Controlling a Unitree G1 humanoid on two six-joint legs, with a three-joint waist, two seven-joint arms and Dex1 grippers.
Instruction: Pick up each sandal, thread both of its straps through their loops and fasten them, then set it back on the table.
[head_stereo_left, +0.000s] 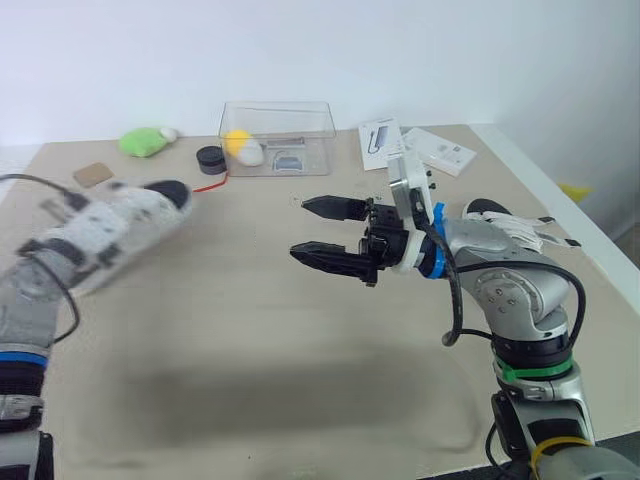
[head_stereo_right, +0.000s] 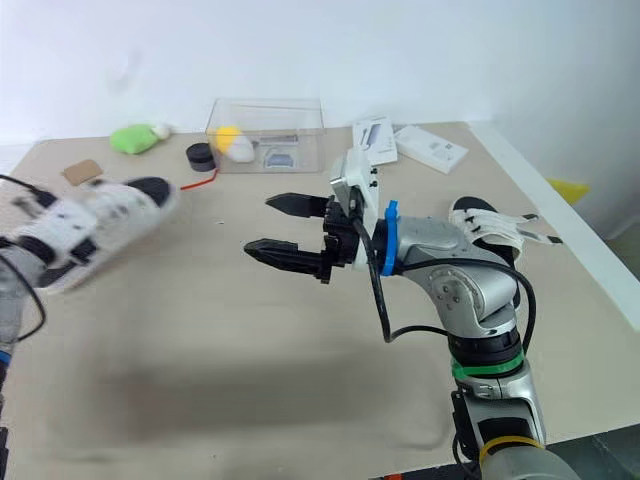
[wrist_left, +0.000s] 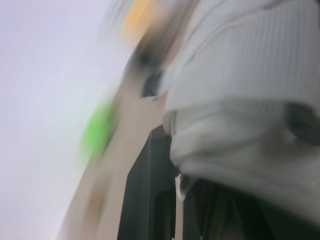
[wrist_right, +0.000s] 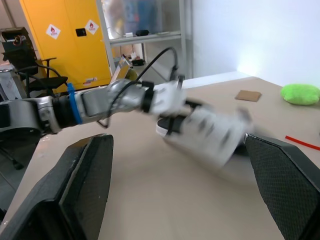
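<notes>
A white sandal (head_stereo_left: 125, 225) with a black sole hangs above the table's left side, blurred by motion, with my left gripper (wrist_right: 175, 117) shut on it. Its white fabric (wrist_left: 250, 100) lies against one black finger (wrist_left: 150, 190) in the left wrist view. My right gripper (head_stereo_left: 300, 228) is open over the middle of the table, pointing toward that sandal and holding nothing. A second white sandal (head_stereo_left: 505, 225) with loose straps lies on the table at the right, partly hidden behind my right arm.
At the back stand a clear plastic box (head_stereo_left: 277, 125) with a yellow-and-white object (head_stereo_left: 242, 147), a black round item (head_stereo_left: 210, 158), a green plush (head_stereo_left: 143, 141), a brown pad (head_stereo_left: 92, 174) and leaflets (head_stereo_left: 438, 150). The table's edge (head_stereo_left: 560, 205) runs along the right.
</notes>
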